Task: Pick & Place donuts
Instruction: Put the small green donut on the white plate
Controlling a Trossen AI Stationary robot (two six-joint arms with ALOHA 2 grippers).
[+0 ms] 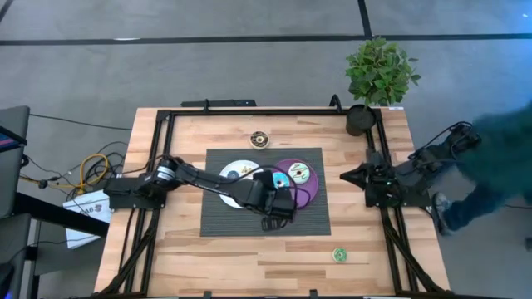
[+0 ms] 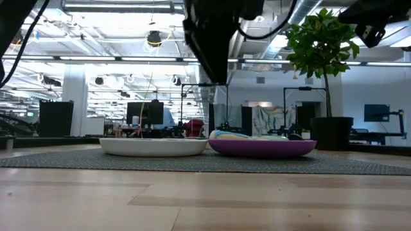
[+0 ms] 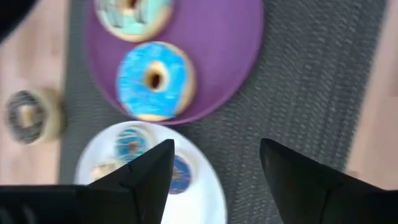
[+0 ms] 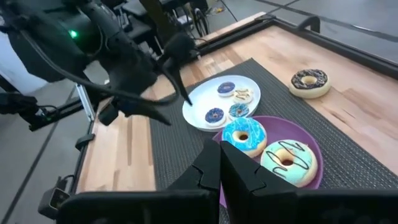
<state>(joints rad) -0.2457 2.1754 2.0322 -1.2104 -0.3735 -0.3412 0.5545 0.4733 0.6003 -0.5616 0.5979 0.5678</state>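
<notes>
Donuts (image 3: 154,79): two on purple plate (image 3: 230,56), two left on table (image 1: 391,241). Left gripper (image 3: 214,168) apart, empty. Right gripper (image 4: 219,168) together.

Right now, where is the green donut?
In the high view, the green donut lies alone on the bare wood near the table's front edge, on the right arm's side, off the dark mat and away from both plates.
</notes>
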